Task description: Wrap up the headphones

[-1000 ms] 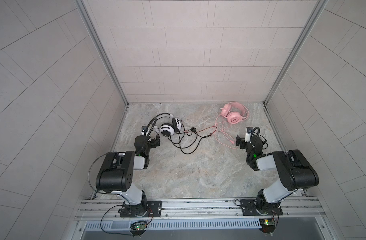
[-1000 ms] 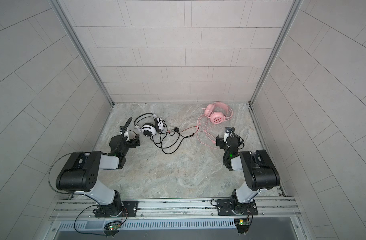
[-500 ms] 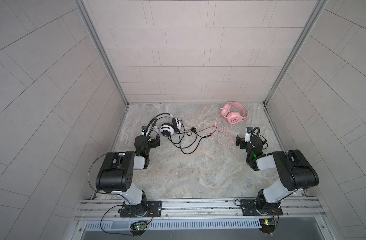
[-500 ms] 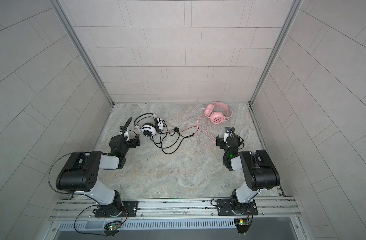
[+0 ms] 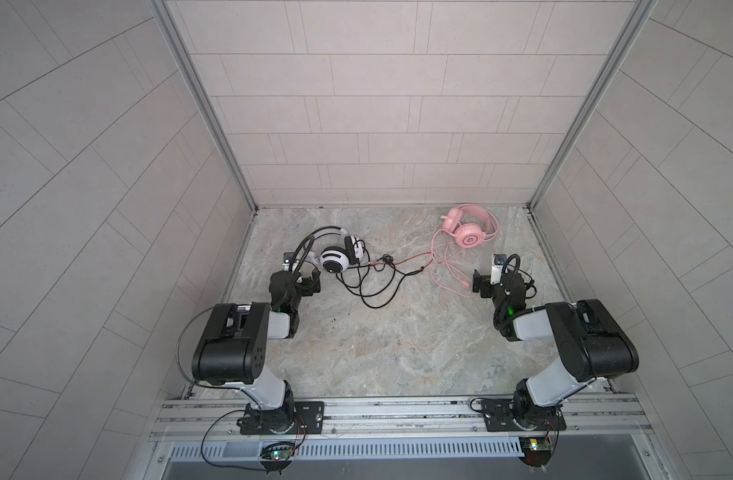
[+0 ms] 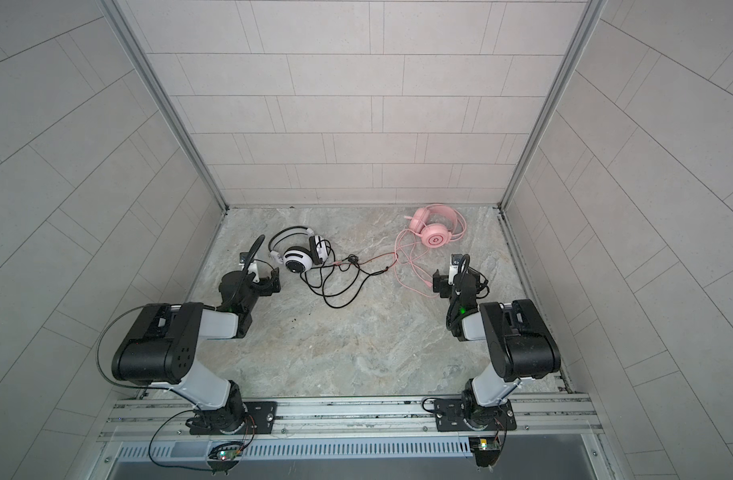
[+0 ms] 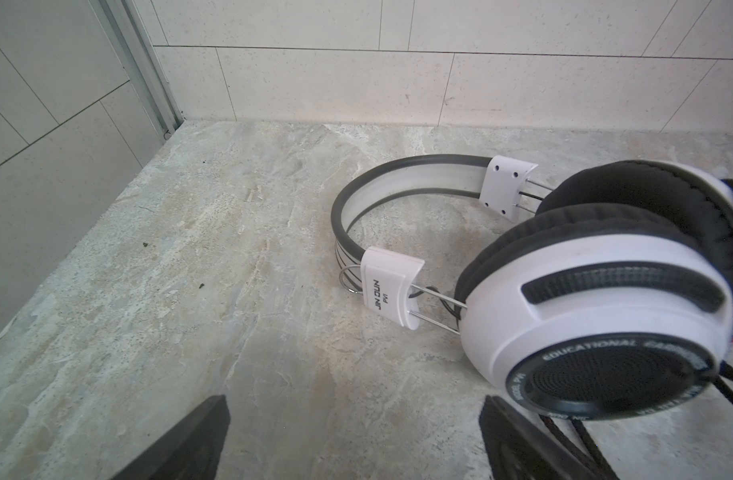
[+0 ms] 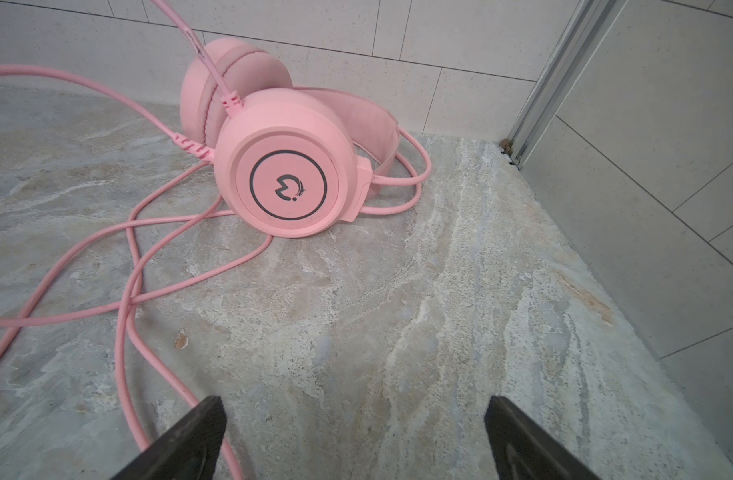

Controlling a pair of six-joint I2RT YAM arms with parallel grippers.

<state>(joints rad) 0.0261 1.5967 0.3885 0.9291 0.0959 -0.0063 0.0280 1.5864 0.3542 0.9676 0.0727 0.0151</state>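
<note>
Nothing moved; black cable (image 5: 373, 307) loops sprawl just beside pink cable (image 8: 130, 301).

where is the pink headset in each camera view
In a top view: pink headset lies back right, near the corner.
In a top view: same spot, back right.
Left wrist view: not in it; only the white-and-black headset shows.
Right wrist view: near the middle of the picture, beyond the open right gripper.
Shared landmark: the metal corner post close beside it.
</note>
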